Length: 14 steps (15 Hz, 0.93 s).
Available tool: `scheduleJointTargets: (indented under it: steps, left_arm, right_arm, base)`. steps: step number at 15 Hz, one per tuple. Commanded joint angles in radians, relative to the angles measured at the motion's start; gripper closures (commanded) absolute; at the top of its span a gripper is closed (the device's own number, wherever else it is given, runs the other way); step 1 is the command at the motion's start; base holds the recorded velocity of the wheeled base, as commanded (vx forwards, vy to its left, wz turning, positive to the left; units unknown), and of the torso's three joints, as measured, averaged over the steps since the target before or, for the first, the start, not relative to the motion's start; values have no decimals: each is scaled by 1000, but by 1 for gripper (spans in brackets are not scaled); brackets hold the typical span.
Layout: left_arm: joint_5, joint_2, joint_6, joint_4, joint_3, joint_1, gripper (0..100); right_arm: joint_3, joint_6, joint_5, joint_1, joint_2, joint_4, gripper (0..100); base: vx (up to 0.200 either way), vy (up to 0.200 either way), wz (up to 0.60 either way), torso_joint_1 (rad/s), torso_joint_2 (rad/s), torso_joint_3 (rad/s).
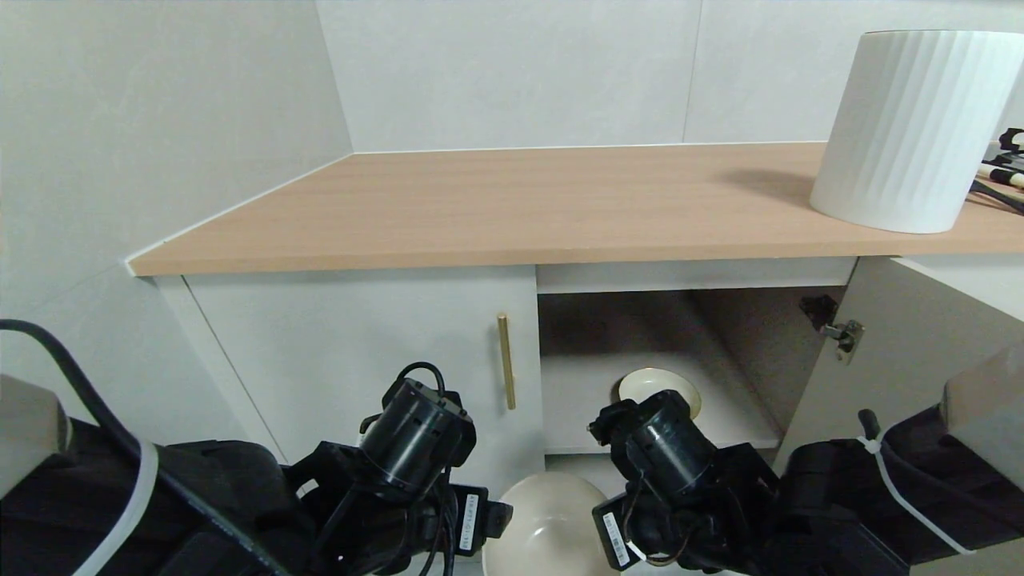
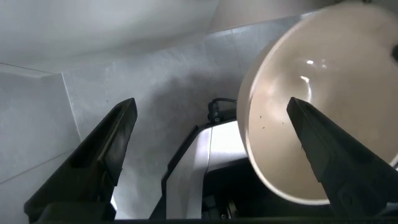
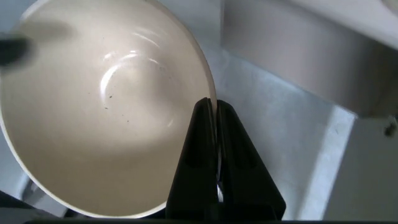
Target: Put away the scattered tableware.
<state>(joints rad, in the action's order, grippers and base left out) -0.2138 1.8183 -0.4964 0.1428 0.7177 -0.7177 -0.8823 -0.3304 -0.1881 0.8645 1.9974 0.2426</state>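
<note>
Two cream bowls are in view. The held bowl (image 1: 548,520) (image 3: 106,106) hangs low in front of the cabinet, between the two arms, with its opening facing up toward the head camera. It sits roughly where the closed door (image 1: 352,352) meets the open compartment.

The right gripper (image 3: 216,106) is clamped on this bowl's rim. Its two fingers are pressed together with the rim between them, one inside the bowl and one outside.

The left gripper (image 2: 211,106) has its fingers spread wide and grips nothing. The held bowl (image 2: 311,124) lies close to one finger (image 2: 323,149); contact cannot be confirmed.

The second bowl (image 1: 652,384) stands upright on the cabinet shelf (image 1: 576,400) inside the open compartment, partly hidden behind the right arm's wrist.

The open door (image 1: 904,344) is swung out on the right, with its hinge (image 1: 840,332) exposed. The closed door carries a vertical brass handle (image 1: 505,360) near its right edge.

A white ribbed container (image 1: 912,128) stands at the right end of the wooden countertop (image 1: 520,208). Dark items just beside it, at the picture edge, cannot be identified.
</note>
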Motion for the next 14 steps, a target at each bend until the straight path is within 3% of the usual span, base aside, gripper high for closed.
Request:
scheduleJointTargets:
  steps: [1,10,14]
  left_arm:
    - [1,-5,-1,1,0,1,0]
    - [-1,-5,-1,1,0,3,0]
    - [-2,-7,-1,1,0,3,0]
  right_arm:
    - [-18,-1,-7,-9,37,-23,100]
    - [-93,-52,-50,-193,104,-26,100]
    - [-95,-157,-62,-297,73,-23,100]
  base:
    - [0,0,0,0,0,0]
    - [0,0,0,0,0,0]
    - [0,0,0,0,0,0]
